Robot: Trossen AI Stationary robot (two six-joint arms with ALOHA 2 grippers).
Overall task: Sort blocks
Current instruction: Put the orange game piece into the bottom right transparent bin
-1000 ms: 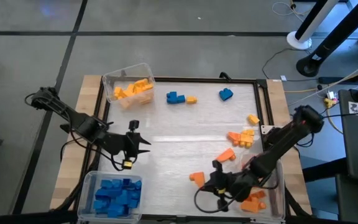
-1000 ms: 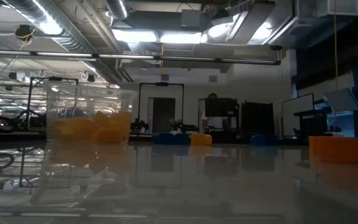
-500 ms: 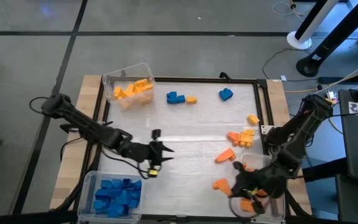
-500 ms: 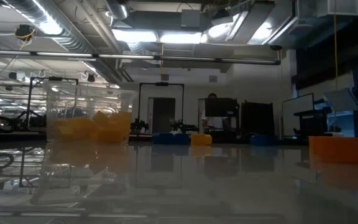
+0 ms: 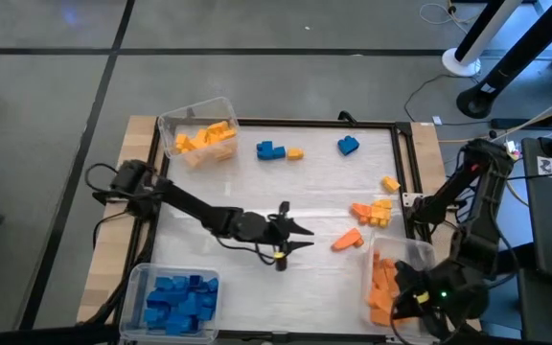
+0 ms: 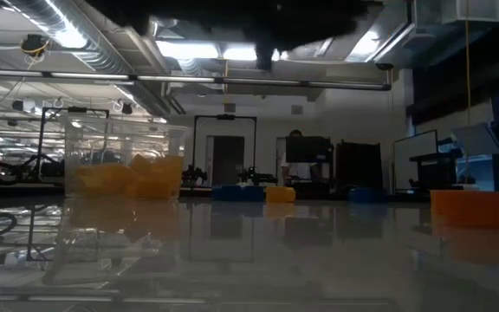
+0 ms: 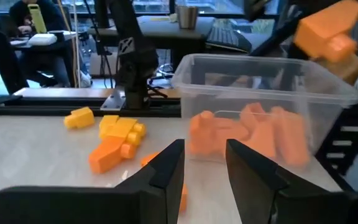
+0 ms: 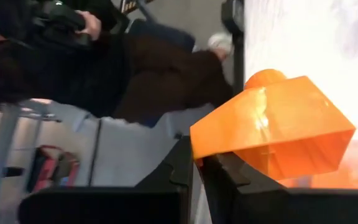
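Orange plastic shows between the narrow-set fingers of the right gripper [image 8: 197, 171], which clamps one orange brick [image 8: 272, 127] above the orange bin [image 5: 398, 251] at the table's right front corner, having carried it there from the open mat over the last second, so a drop into the matching bin looks imminent. Meanwhile the left gripper [image 5: 290, 237] has swept from beside the blue bin [image 5: 137, 287] to mid-table with its fingers [image 7: 163, 168] apart and empty, heading toward the loose orange and yellow blocks [image 5: 372, 213] near the right edge, likely its next pick.
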